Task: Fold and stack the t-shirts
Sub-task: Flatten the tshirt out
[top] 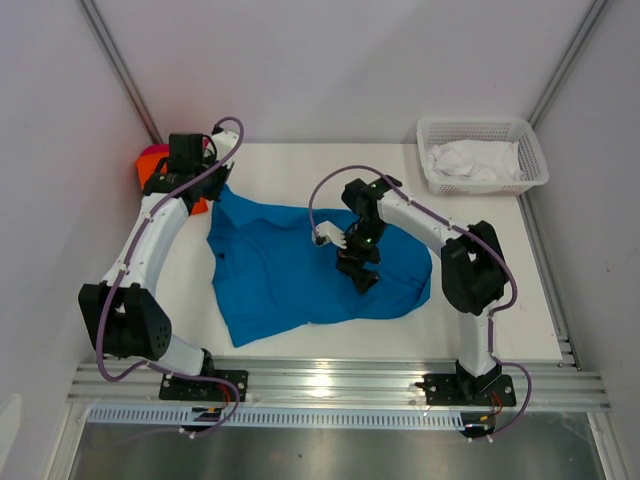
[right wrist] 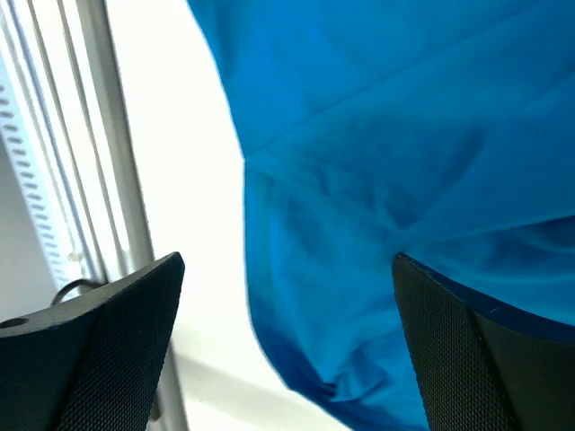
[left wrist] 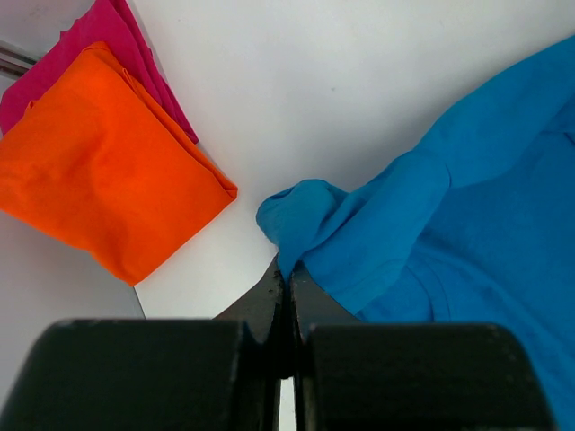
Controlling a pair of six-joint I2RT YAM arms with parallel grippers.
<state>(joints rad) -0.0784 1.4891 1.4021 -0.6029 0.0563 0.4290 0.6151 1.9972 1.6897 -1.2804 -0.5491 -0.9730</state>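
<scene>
While the left gripper [left wrist: 286, 271] pinches the blue shirt [top: 300, 270] at upper left, the right gripper [top: 358, 275] hovers over it mid-frame, fingers spread.

orange t-shirt [top: 147, 157]: mostly hidden by left arm [top: 150, 225] | blue t-shirt [right wrist: 404, 135]: partly hidden by right arm

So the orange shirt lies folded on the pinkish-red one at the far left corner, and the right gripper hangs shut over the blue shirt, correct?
Not quite: the right gripper is open, not shut. The right wrist view shows its fingers standing wide apart above the blue shirt. The rest holds: the orange shirt lies folded on the pinkish-red one at the far left corner.
</scene>
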